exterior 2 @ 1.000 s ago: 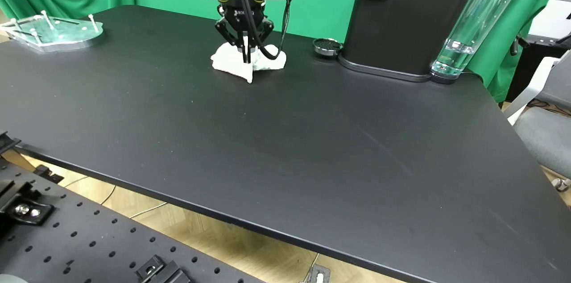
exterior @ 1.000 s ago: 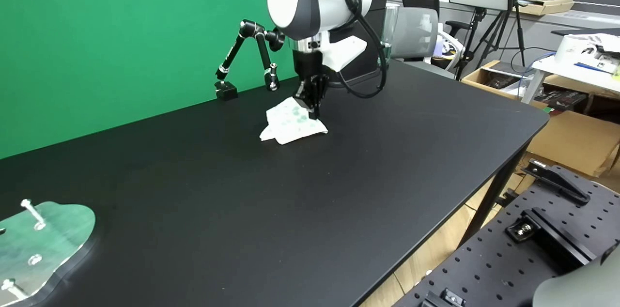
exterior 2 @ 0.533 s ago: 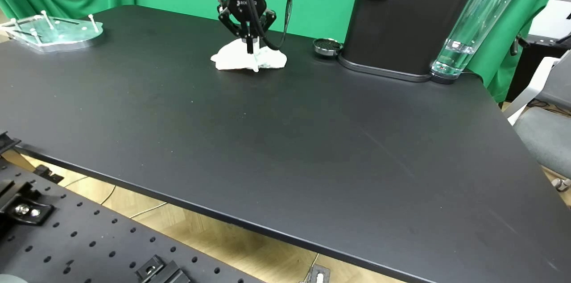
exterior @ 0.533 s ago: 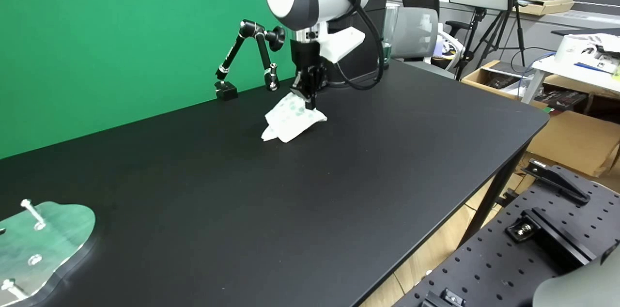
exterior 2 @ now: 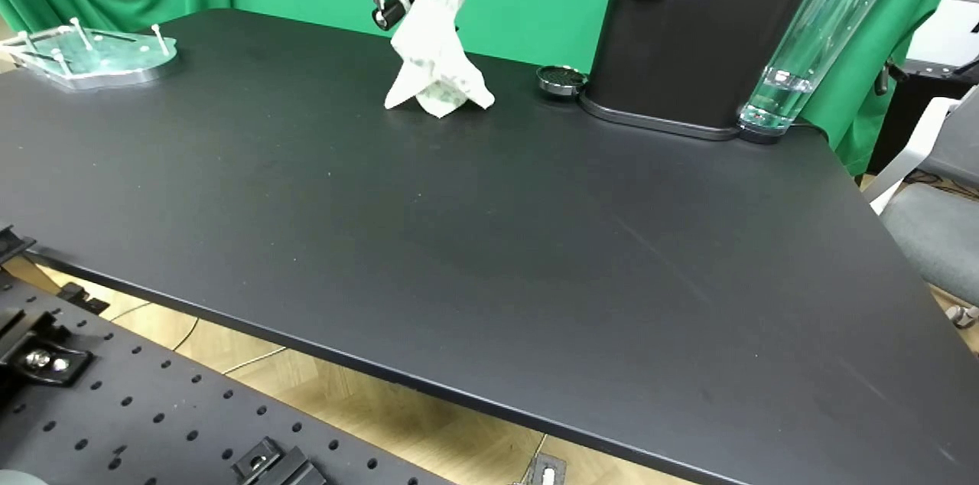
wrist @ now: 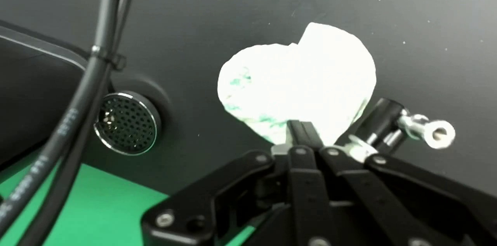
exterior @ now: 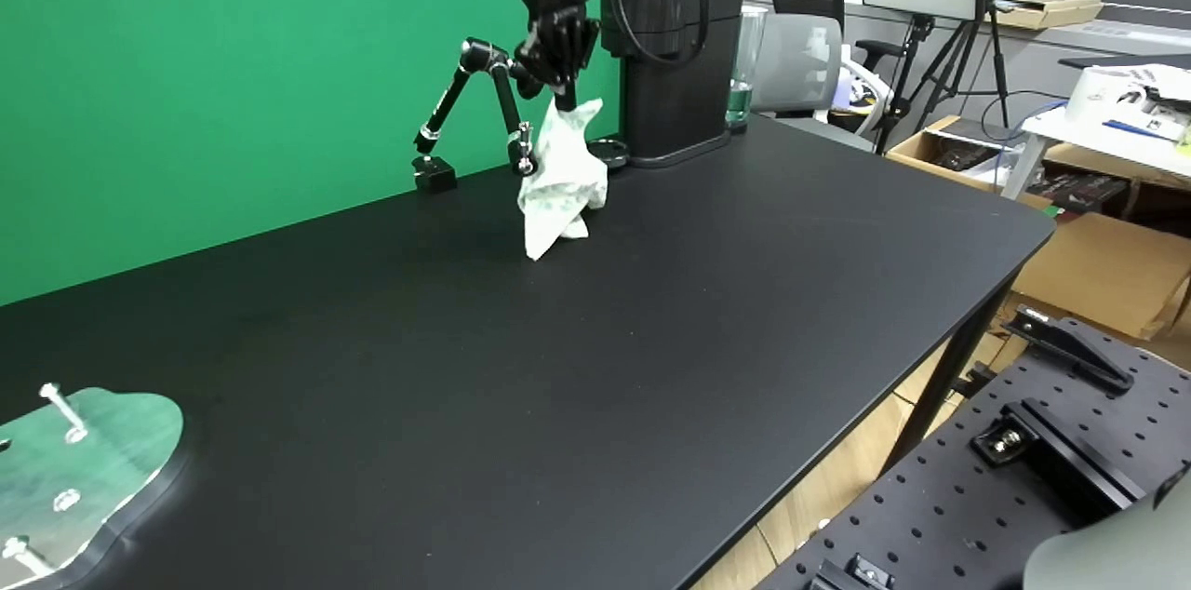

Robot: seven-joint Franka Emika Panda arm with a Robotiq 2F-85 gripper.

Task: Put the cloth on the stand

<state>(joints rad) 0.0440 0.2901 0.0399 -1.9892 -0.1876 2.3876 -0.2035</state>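
Observation:
The white cloth with green marks [exterior: 563, 176] hangs from my gripper [exterior: 565, 103] near the back of the black table. It also hangs in an exterior view [exterior 2: 436, 56], narrow at the top with pointed corners below. I cannot tell whether its lowest corners touch the table. In the wrist view the fingertips [wrist: 304, 133] are together on the cloth [wrist: 306, 79]. What looks like the stand, a clear greenish board with upright white pegs [exterior: 130, 427], lies at the left of the table in both exterior views [exterior 2: 115, 49], well away from the gripper.
A black jointed arm [exterior: 479, 60] stands by the green wall, close beside the cloth and gripper. A black machine [exterior 2: 688, 34] with a clear water tank [exterior 2: 803, 49] stands right of the cloth. A round metal holder [exterior 2: 561, 79] sits between them. Cables [wrist: 85, 79] hang from my arm.
My gripper has risen and moved slightly left in an exterior view, lifting the cloth by its top. The cloth has gone from lying spread on the table to hanging. The pegged board has not moved.

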